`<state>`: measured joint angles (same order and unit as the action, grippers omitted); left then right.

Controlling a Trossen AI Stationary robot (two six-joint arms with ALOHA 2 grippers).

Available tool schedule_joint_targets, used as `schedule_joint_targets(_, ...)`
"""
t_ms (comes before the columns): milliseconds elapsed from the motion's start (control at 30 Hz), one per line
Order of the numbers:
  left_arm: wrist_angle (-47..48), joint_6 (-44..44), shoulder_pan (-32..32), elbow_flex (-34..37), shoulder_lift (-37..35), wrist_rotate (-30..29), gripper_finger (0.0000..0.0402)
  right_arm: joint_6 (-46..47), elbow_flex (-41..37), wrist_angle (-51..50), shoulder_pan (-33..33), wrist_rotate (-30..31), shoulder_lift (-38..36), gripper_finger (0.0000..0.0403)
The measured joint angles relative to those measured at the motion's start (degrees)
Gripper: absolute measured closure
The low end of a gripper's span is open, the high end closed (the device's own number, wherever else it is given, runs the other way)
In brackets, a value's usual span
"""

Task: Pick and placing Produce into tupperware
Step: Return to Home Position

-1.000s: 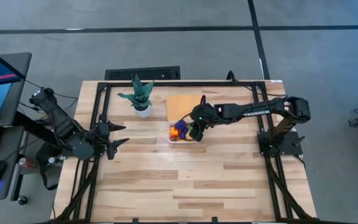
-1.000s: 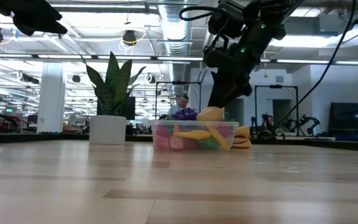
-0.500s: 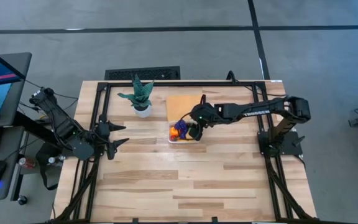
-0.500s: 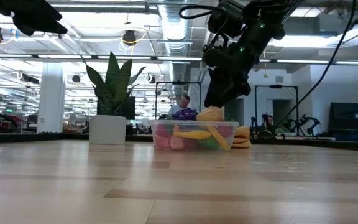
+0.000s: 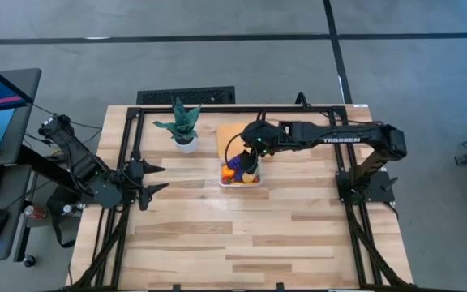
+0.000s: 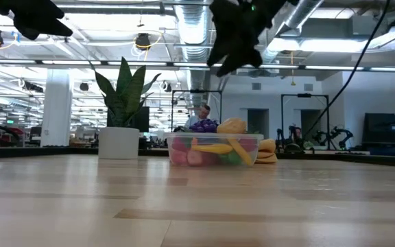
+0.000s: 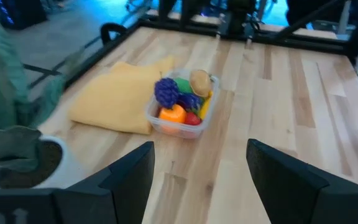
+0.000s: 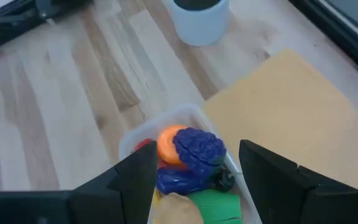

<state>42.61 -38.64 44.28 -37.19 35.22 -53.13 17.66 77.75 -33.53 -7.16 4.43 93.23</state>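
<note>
High view: your right gripper (image 5: pixel 250 165) has lifted above the small clear rectangular plastic container (image 5: pixel 242 184), which is full of colourful toy produce (image 5: pixel 233 170). Low view: it's now raised high. Wrist views: both jaws spread and empty. Left gripper (image 5: pixel 154 177) waits at the left edge. Filling looks finished.

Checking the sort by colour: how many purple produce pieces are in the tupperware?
2: a knobbly bunch on top, and a smoother purple piece touching it, both in the tupperware. Others may be hidden underneath.

Left arm (image 5: pixel 79 161), right arm (image 5: pixel 331 139): dark, jointed; white TROSSEN lettering on right; green indicator light; black cables.
</note>
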Motion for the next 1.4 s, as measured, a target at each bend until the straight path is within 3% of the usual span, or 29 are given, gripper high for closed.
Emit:
schedule_joint_targets(233,-1.81,0.82,-0.01,0.0,0.02,-2.65,0.0155,0.51,8.07,-4.79,0.0,0.06,0.0,0.0184)
schedule_joint_targets(400,-12.01,14.33,-0.01,0.0,0.02,-0.19,0.0155,2.96,11.28,-4.58,0.0,0.07,0.02,0.0184)
schedule_joint_targets(600,-34.71,41.62,0.01,0.0,0.16,16.29,0.0155,0.12,13.22,-3.67,1.4,-0.09,0.03,0.0185)
schedule_joint_targets(833,-49.58,53.37,-0.16,-0.02,1.79,27.49,0.0155,-7.99,13.47,3.94,5.44,-0.13,0.04,0.0185)
schedule_joint_targets(1067,-59.5,56.34,-5.2,-0.04,5.61,41.22,0.0155,-19.7,16.49,13.43,9.82,-6.4,0.07,0.0184)
schedule_joint_targets(1233,-60.03,52.17,-13.11,-0.04,7.86,53.22,0.0155,-23.39,21.36,13.06,11.11,-12.15,0.06,0.0184)
schedule_joint_targets(1400,-58.46,48.98,-20.57,-0.04,8.48,61.58,0.0155,-23.73,24.64,7.03,11.63,-12.59,0.04,0.0184)
